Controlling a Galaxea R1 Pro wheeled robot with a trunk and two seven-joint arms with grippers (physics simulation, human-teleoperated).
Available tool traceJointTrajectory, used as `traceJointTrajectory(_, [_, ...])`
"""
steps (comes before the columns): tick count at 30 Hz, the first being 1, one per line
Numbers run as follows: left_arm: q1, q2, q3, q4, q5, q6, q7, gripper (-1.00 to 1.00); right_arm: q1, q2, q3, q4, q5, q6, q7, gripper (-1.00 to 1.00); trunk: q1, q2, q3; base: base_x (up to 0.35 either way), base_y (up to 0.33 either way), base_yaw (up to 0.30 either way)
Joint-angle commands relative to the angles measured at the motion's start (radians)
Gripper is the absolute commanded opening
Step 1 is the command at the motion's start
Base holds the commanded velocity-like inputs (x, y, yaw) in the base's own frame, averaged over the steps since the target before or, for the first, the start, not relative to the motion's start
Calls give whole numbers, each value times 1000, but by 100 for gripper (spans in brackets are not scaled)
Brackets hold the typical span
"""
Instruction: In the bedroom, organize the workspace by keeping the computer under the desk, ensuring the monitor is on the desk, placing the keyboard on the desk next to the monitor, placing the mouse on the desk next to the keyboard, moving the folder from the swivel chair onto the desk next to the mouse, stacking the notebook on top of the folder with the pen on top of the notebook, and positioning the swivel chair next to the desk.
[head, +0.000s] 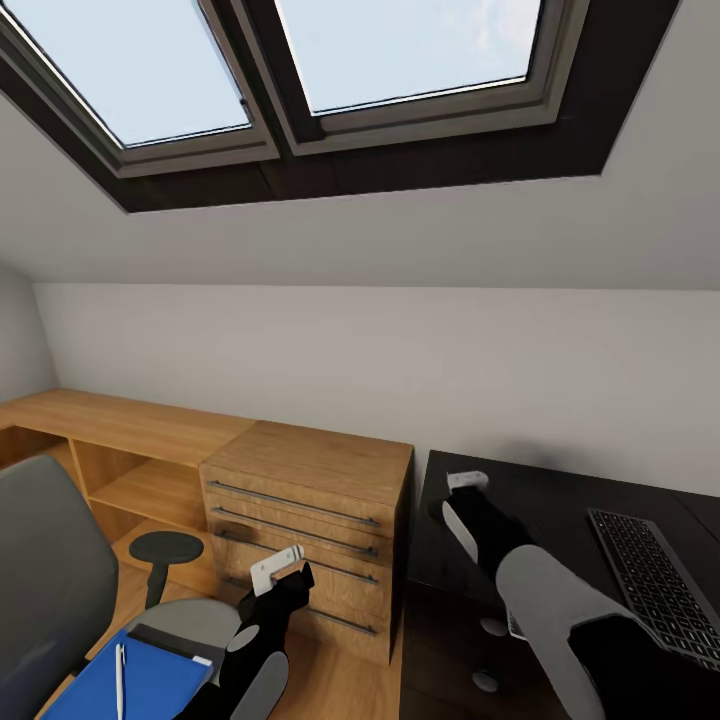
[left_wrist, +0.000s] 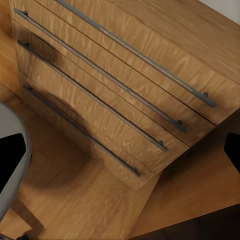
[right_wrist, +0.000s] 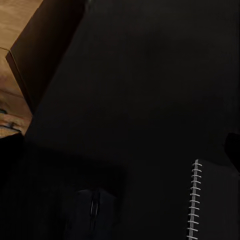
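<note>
The swivel chair (head: 45, 590) with grey seat and back stands at the lower left. On its seat lies the blue folder (head: 140, 685), and the white pen (head: 120, 680) rests on the folder. My left gripper (head: 280, 570) hangs open above the floor between the chair and a light-wood drawer chest (head: 310, 530); its dark fingertips (left_wrist: 11, 150) stand far apart. My right gripper (head: 466, 483) hovers open over the left end of the black desk (head: 540, 500). Below it lie the dark mouse (right_wrist: 95, 207) and the spiral-bound notebook (right_wrist: 212, 200). The keyboard (head: 655, 585) lies on the desk at the right.
A low light-wood shelf unit (head: 120, 440) runs along the wall at the left. The drawer chest (left_wrist: 125, 90) with long bar handles stands against the desk's left end. Two dark-framed skylights (head: 400, 60) sit in the sloped ceiling. Light wood floor (left_wrist: 75, 200) shows beside the chair.
</note>
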Motion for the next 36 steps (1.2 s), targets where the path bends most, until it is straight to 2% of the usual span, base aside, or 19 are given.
traceJointTrajectory(1, [-1, 0, -1, -1, 3, 4, 6, 100, 3, -2, 8, -27, -11, 7, -9, 100, 0, -1, -1, 0, 0, 0])
traceJointTrajectory(6, [-1, 0, -1, 0, 3, 4, 6, 100, 61, -8, 6, -184, -12, 39, -10, 100, 0, -1, -1, 0, 0, 0])
traceJointTrajectory(7, [-1, 0, -1, 1, 2, 4, 6, 100, 158, -14, 6, -401, -12, 99, -12, 100, 0, -1, -1, 0, 0, 0])
traceJointTrajectory(9, [-1, 0, -1, 1, 2, 4, 6, 100, 197, -19, 6, -484, -12, 127, -12, 100, 0, -1, -1, 0, 0, 0])
traceJointTrajectory(10, [-1, 0, -1, 1, 2, 4, 6, 100, 237, -24, 5, -566, -12, 153, -13, 100, 0, -1, -1, 0, 0, 0])
traceJointTrajectory(11, [-1, 0, -1, 1, 2, 4, 6, 100, 303, -31, -6, -708, -12, 203, -14, 100, 0, -1, -1, 0, 0, 0])
traceJointTrajectory(12, [-1, 0, -1, 1, 2, 4, 6, 100, 326, -32, -18, -762, -12, 226, -14, 100, 0, -1, -1, 0, 0, 0])
traceJointTrajectory(15, [-1, 0, -1, 1, 2, 4, 6, 100, 352, -34, -40, -823, -12, 262, -15, 100, 0, -1, -1, 0, 0, 0])
traceJointTrajectory(20, [-1, 0, -1, 1, 3, 4, 6, 100, 365, -34, -56, -858, -13, 281, -14, 100, 0, -1, -1, 0, 0, 0])
traceJointTrajectory(21, [-1, 0, -1, 3, 3, 4, 6, 100, 370, -30, -61, -907, -15, 287, -13, 100, 0, -1, -1, 0, 0, 0])
traceJointTrajectory(31, [-1, 2, 0, 4, 5, 3, 5, 100, 381, -29, -62, -933, -16, 287, -13, 100, 0, -1, -1, -1, 0, -14])
traceJointTrajectory(36, [-1, 2, 0, 4, 5, 3, 5, 100, 385, -29, -62, -933, -16, 285, -12, 100, 0, -1, 4, -282, 0, -216])
